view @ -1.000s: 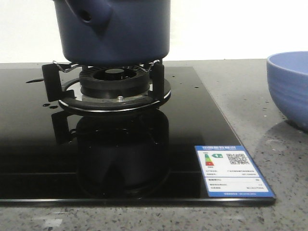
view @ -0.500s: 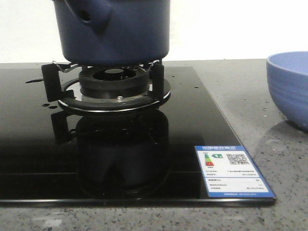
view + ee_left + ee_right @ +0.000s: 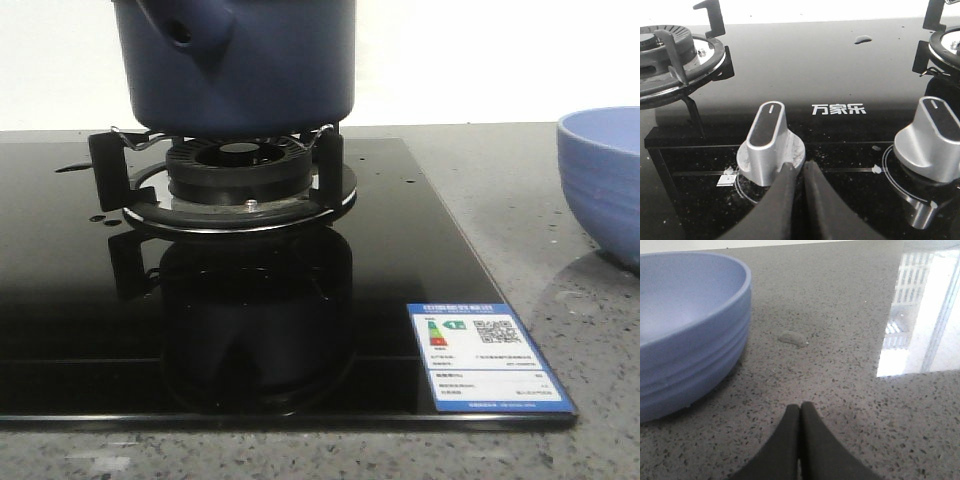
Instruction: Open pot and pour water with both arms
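The dark navy pot (image 3: 235, 65) stands on the burner grate (image 3: 235, 180) of the black glass hob (image 3: 200, 300); its stubby hollow handle (image 3: 185, 28) points to the front left. Its top and lid are cut off by the view's edge. The pot does not show in either wrist view. My left gripper (image 3: 799, 166) is shut and empty, low over the hob beside a silver knob (image 3: 769, 142). My right gripper (image 3: 800, 407) is shut and empty over the grey stone counter, next to the periwinkle ribbed bowl (image 3: 685, 325). Neither gripper shows in the front view.
The periwinkle bowl (image 3: 605, 185) sits on the counter right of the hob. A second silver knob (image 3: 932, 137) and another burner (image 3: 675, 60) are near my left gripper. An energy label (image 3: 485, 355) is stuck at the hob's front right corner.
The front view has shifted very slightly; the pot, hob and bowl have not moved.
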